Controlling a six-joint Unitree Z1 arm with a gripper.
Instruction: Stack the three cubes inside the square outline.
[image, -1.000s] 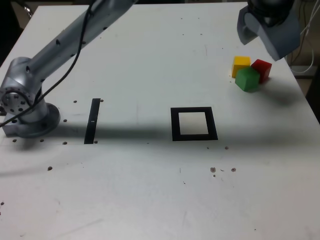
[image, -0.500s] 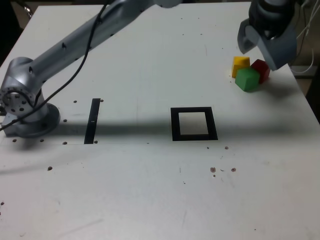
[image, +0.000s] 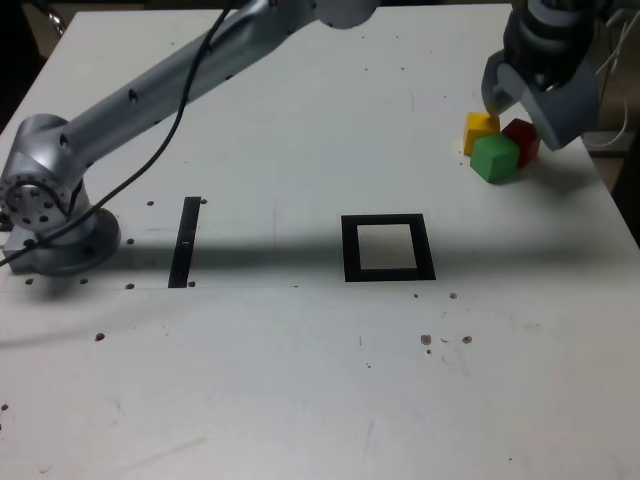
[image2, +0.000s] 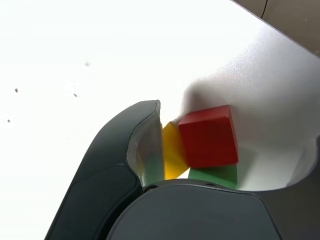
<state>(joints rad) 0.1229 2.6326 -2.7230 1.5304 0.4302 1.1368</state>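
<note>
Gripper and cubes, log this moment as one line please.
gripper: open, above cubes | red, yellow, green cubes: clustered, unstacked | square outline: no cube inside

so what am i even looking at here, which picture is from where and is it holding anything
A single jointed metal robot arm stands on a white table. The exterior view comes from a camera off the arm; the wrist view comes from one on its wrist, looking past the open tool.

Near the table's edge sit three small matte cubes close together: red, yellow and green. Nothing is held; the tool hovers over them. Also on the table are a black square outline and a straight black strip.
</note>
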